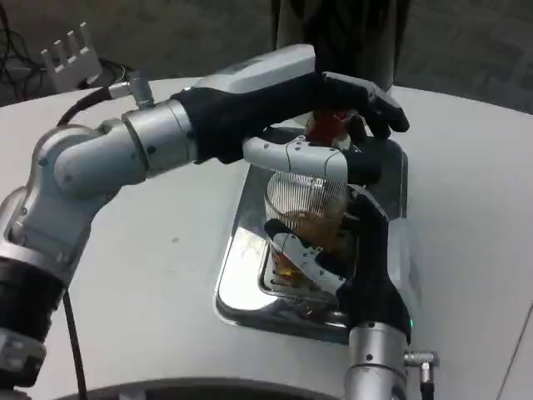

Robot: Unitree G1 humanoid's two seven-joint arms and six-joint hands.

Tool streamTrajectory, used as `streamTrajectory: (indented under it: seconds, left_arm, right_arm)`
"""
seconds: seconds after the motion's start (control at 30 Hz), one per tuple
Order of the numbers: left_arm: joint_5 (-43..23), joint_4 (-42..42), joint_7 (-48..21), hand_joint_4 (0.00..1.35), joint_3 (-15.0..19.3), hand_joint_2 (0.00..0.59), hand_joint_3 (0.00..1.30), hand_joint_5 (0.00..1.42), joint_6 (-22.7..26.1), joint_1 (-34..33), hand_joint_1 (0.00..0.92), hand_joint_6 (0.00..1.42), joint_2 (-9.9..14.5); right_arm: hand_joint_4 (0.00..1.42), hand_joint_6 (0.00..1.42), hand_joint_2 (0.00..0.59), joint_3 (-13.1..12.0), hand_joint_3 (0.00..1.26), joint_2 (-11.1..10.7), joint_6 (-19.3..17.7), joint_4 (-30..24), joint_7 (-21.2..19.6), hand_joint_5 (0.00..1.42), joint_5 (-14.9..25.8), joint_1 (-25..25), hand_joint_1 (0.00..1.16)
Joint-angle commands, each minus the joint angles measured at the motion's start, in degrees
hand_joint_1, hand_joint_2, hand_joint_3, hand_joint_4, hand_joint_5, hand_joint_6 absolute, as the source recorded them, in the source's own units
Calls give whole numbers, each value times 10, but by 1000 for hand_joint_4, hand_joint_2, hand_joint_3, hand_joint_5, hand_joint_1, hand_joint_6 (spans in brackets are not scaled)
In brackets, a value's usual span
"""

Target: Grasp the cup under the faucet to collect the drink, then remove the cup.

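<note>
Head view: right hand [337, 250] grips the ribbed clear glass cup [306, 208] of amber drink over the steel drip tray [237, 271], steadying it while left hand [333, 104] presses the red faucet lever [325, 127].

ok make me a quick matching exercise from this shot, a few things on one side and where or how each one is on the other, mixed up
Things:
1. left hand
2. right hand
3. cup
4. tray

States:
A. holds amber drink
B. grips the cup
C. lies on the white table, shiny metal
D. reaches over the cup, at the red faucet handle

Pairs: 1-D, 2-B, 3-A, 4-C
</note>
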Motion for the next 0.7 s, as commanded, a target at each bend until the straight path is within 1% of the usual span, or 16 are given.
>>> streamTrajectory:
  seconds: [0.03,0.27,0.47,0.7]
  left_arm:
    - [10,15,-3,328,1,19,348,381,1,2,0,377,9]
    - [11,28,3,328,3,19,348,381,-8,-5,0,376,7]
    - [9,37,7,328,5,18,348,381,-16,-8,0,376,6]
    - [-1,48,22,318,22,20,330,403,-26,-7,0,388,4]
  right_arm:
    - [498,274,222,-1,474,53,-9,13,-4,471,8,-13,718]
    - [592,299,222,-6,560,47,-19,7,-21,557,2,-9,718]
    - [656,337,217,-8,627,38,-16,-10,-19,626,0,10,708]
    - [678,341,218,-10,637,33,-13,-15,-15,644,0,16,707]
